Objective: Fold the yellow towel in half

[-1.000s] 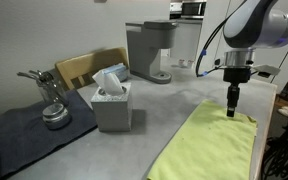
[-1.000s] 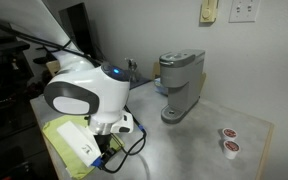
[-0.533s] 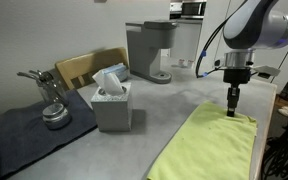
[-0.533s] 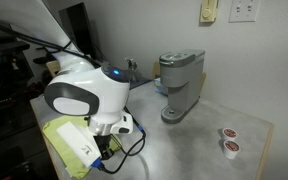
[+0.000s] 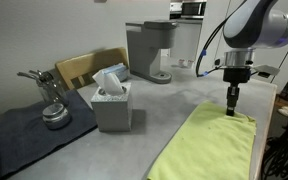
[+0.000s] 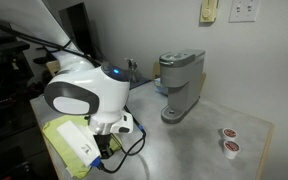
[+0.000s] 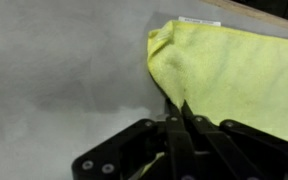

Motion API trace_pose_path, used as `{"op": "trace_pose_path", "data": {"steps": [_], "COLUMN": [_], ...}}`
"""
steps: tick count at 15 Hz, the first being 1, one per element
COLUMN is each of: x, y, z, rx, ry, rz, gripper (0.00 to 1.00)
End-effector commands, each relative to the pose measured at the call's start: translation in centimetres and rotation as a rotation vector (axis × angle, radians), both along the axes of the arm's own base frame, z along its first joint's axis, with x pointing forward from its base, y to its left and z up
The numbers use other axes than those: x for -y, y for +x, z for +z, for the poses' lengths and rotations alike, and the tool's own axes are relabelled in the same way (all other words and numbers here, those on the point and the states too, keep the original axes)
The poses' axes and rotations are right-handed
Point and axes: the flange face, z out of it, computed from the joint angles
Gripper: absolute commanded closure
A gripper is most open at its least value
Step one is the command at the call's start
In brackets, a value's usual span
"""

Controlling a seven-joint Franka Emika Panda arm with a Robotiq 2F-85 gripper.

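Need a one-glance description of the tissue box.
Start at the grey coffee maker. In front of it stands the tissue box: a grey cube with pale tissue poking from its top, unlike the flat dark mat beside it.

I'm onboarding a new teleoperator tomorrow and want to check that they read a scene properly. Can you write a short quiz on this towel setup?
1. True or false: the tissue box stands on the yellow towel.
2. Where do the fingers of the gripper meet the towel? A) its middle B) its edge C) nowhere
3. Fill in: the appliance by the wall behind the tissue box is a ___.

Key: 1 false, it stands apart from the towel on the table; 2 B; 3 coffee maker.
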Motion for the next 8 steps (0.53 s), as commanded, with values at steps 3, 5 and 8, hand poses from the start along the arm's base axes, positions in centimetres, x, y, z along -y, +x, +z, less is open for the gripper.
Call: {"op": "trace_pose_path", "data": {"steps": [3, 5, 8], "x": [0.0, 0.2, 0.5], "y": [0.5, 0.9, 1.3], "z": [4.0, 5.6, 7.7], "rx": [0.070, 0.102, 0.137], "ry": [0.003, -0.003, -0.014], "rz": [-0.068, -0.086, -0.120], "gripper": [0.99, 0.99, 0.99]}}
